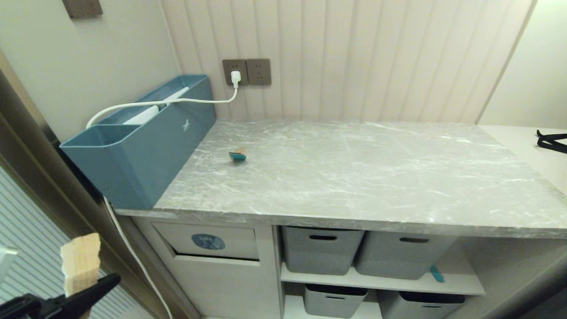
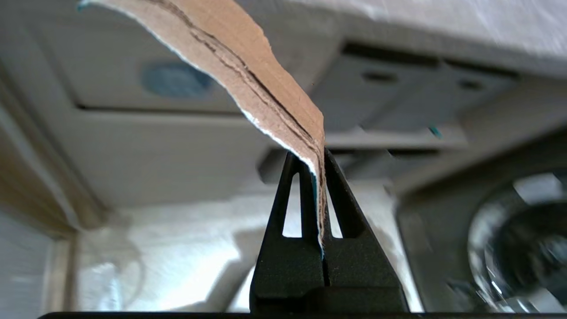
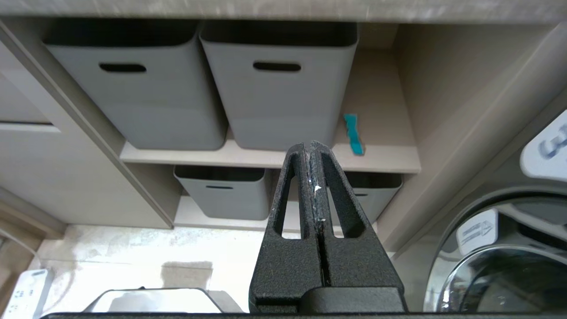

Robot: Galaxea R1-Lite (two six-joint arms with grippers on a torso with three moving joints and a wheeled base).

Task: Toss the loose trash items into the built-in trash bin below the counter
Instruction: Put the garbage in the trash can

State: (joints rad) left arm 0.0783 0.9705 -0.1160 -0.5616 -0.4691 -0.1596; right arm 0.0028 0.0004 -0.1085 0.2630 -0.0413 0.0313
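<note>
Gripping cardboard scrap, left hand; right hand closed, empty; blue box holding cable.

Wide grey marble-look counter slab with white veining and thick front edge, lying level. Small teal-and-tan cardboard scrap resting near its back left corner. Beneath the front left edge, beige built-in trash bin front, rectangular flap with round blue sticker, closed. Torn brown cardboard strip, teal-backed, pinched upright before the flap.
</note>
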